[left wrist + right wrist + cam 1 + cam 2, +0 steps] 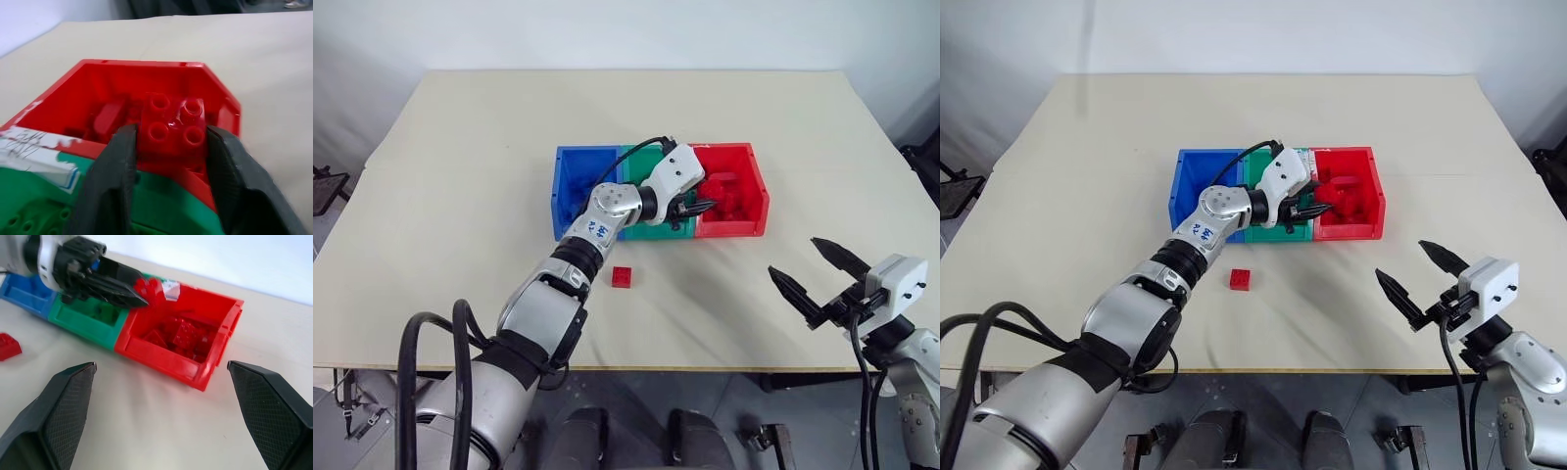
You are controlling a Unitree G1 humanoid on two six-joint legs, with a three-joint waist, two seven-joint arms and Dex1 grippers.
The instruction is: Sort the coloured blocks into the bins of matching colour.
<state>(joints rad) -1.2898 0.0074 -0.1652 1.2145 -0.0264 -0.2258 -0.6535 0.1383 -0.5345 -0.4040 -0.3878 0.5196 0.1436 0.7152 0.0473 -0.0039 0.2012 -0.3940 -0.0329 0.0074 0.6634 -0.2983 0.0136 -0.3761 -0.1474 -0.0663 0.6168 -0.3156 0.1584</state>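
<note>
Right gripper point(808, 271) nearest, low over the beige table point(460, 196), black fingers spread wide, holding nothing.

Left gripper point(1317, 209) over the join of the small green plastic bin point(1263, 171) and red plastic bin point(1361, 166); its fingers pinch a small red studded plastic brick point(173, 129). More red bricks point(183, 338) lie in the red bin. Blue plastic bin point(578, 162) at the row's left end. One red studded brick point(624, 277) on the table, just in front of the bins.

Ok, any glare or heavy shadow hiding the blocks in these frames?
Left wrist view: a small shiny highlight on the red block over the red bin, studs readable. Left eye view: even light, faint shadow beside the loose red block. Right wrist view: red bin's inside shaded, blocks visible.
</note>
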